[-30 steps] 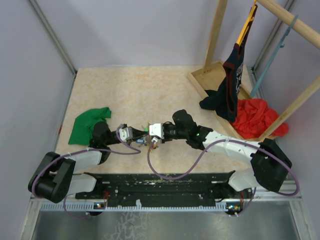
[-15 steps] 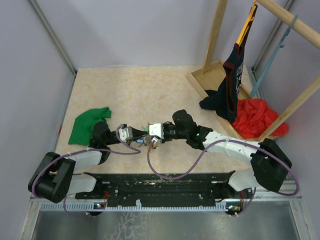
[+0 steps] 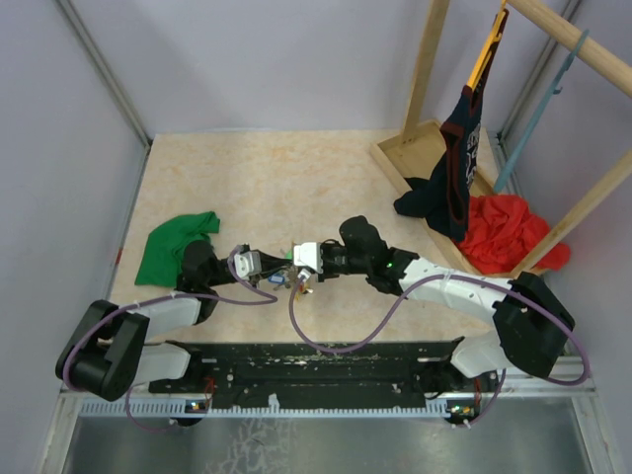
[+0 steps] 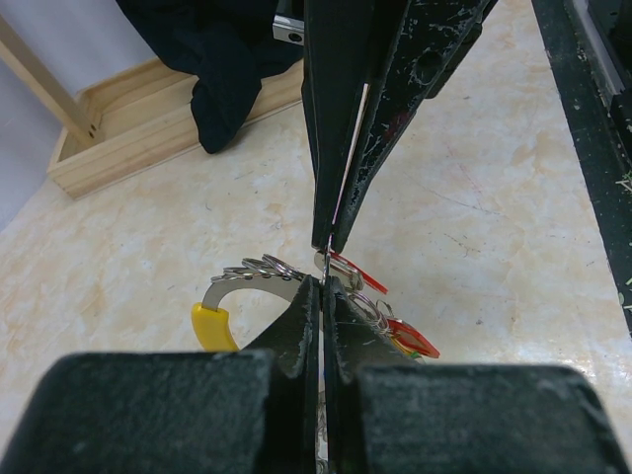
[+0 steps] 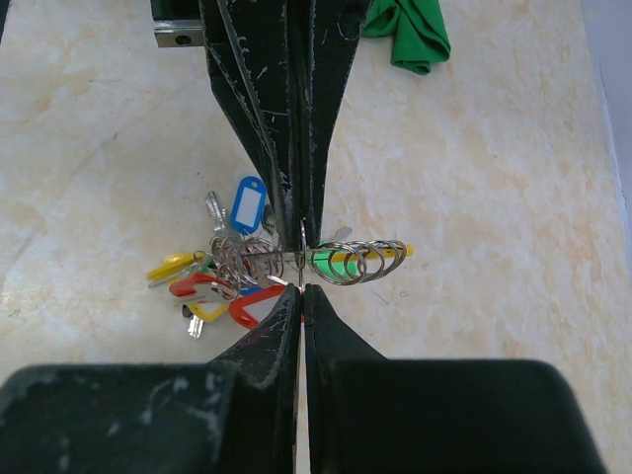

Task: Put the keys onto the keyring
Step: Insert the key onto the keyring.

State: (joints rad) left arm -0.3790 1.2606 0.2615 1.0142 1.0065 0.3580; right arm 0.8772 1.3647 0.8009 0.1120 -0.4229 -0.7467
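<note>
The keyring (image 5: 360, 261) is a thin grey wire held level above the table, with several small split rings threaded on it. A bunch of keys with blue, yellow, green and red tags (image 5: 222, 276) hangs from it above the table. My left gripper (image 4: 323, 283) is shut on the wire. My right gripper (image 5: 301, 289) meets it tip to tip and is shut on the small ring of a red-tagged key (image 5: 255, 305). Red tags (image 4: 357, 273) also show in the left wrist view. In the top view both grippers (image 3: 292, 277) meet at the near middle of the table.
A green cloth (image 3: 176, 247) lies left of the arms. A wooden rack base (image 3: 407, 148) at the back right holds a dark garment (image 3: 449, 188) and a red cloth (image 3: 509, 232). The black arm-mount rail (image 3: 316, 360) runs along the near edge.
Almost nothing. Both grippers stay shut at the keyring.
</note>
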